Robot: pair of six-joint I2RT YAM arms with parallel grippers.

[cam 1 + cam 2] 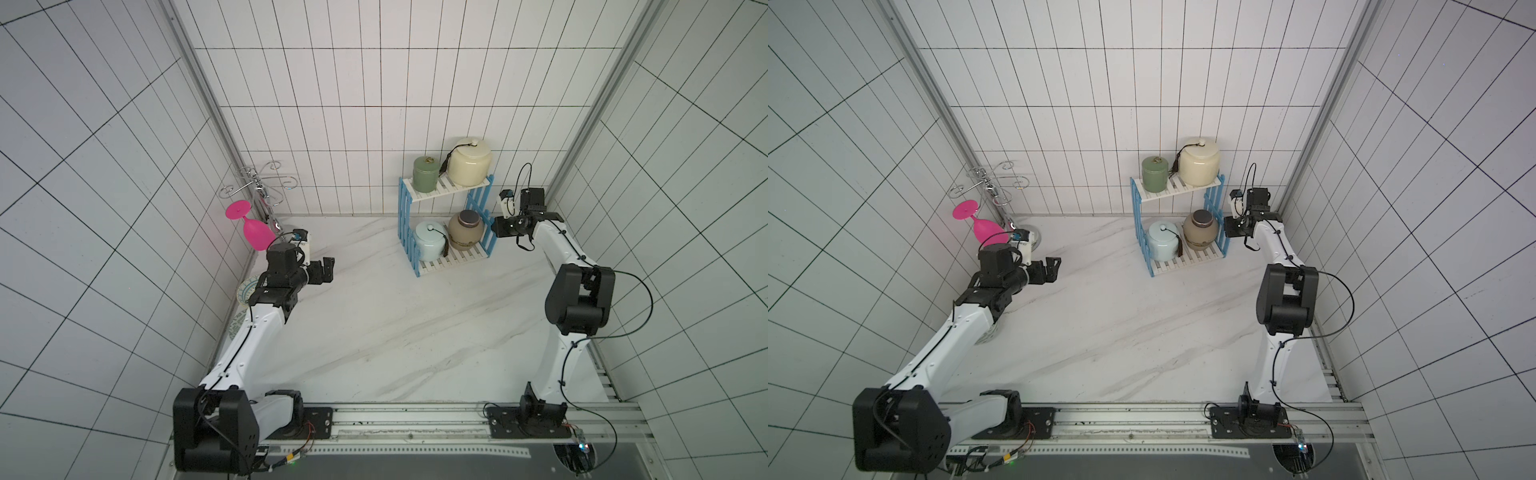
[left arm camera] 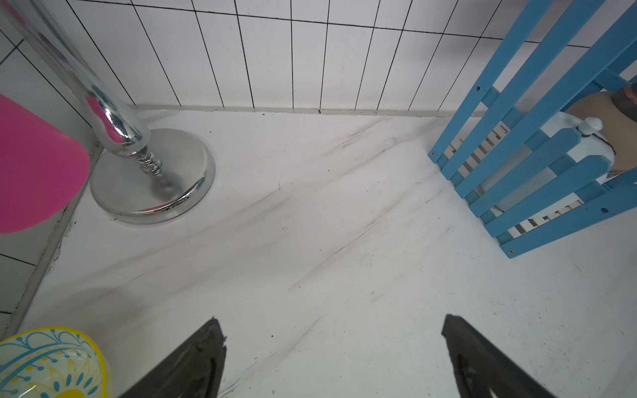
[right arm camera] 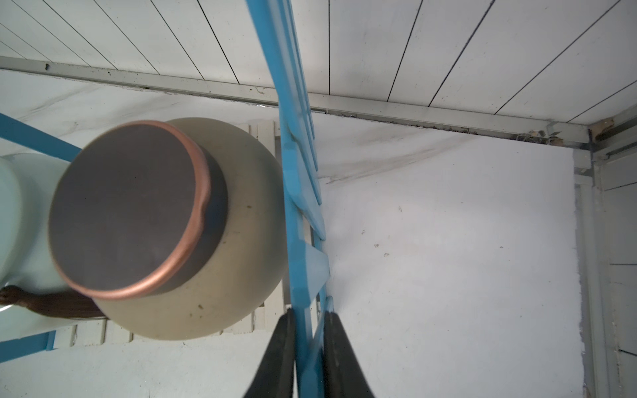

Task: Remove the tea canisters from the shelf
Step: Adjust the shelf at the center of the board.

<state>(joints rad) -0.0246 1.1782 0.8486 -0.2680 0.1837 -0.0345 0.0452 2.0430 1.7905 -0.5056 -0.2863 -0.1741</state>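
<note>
Right hand [image 3: 306, 318] pinched shut on a side slat [image 3: 299, 220] at the right end of the shelf [image 1: 405, 212], likely shifting it. None removed yet: green canister [image 1: 426, 173] and cream canister [image 1: 469, 166] on top, pale blue canister [image 1: 429, 242] and tan canister [image 1: 465, 232] below. Left hand [image 2: 332, 327], wide open and empty above the table [image 1: 374, 316], holds still

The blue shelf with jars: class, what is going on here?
The right gripper has its fingers shut on a blue side slat of the shelf, not on a jar. All four tea canisters sit on it: green canister and cream canister on top, pale blue canister and tan canister below. The left gripper is open and empty above the table.
</note>
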